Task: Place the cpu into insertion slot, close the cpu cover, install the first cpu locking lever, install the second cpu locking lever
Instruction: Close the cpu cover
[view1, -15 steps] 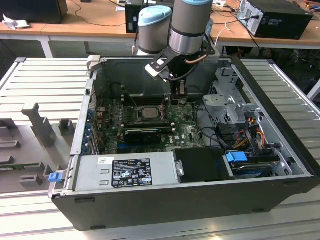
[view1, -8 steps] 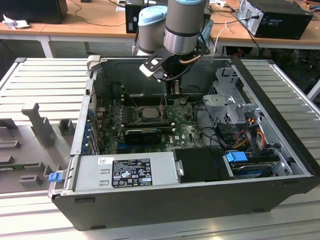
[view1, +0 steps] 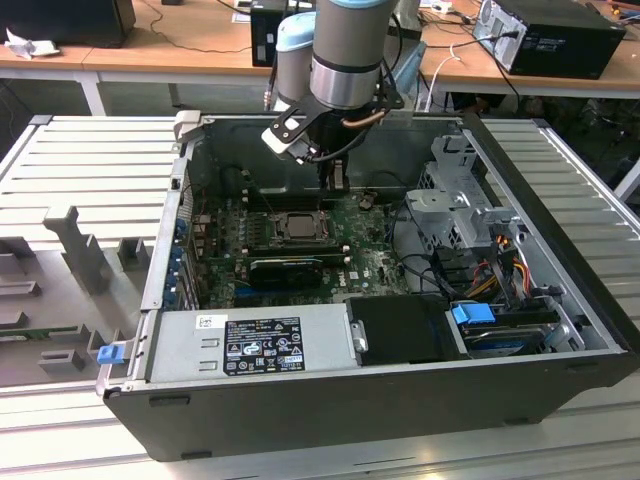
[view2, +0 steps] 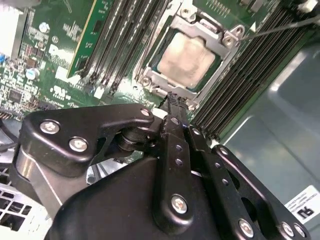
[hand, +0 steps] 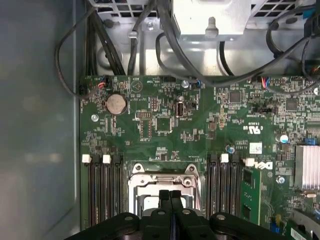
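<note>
Entry: insertion slot (view1: 278, 230), mid-motherboard (hand: 165, 125), holding the cpu (view2: 187, 60) under the apparently lowered cpu cover (view2: 197, 22) — gripper (view2: 172, 97) just beside its edge, jaws closed and empty — lever stage judged in hand, calling for exact contact with the thin locking lever (view2: 280, 27).

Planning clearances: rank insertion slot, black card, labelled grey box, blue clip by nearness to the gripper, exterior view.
1. Square dark-framed insertion slot, beside gripper.
2. Long black card, past slot.
3. Labelled grey box, case edge.
4. Blue clip, outside case.
</note>
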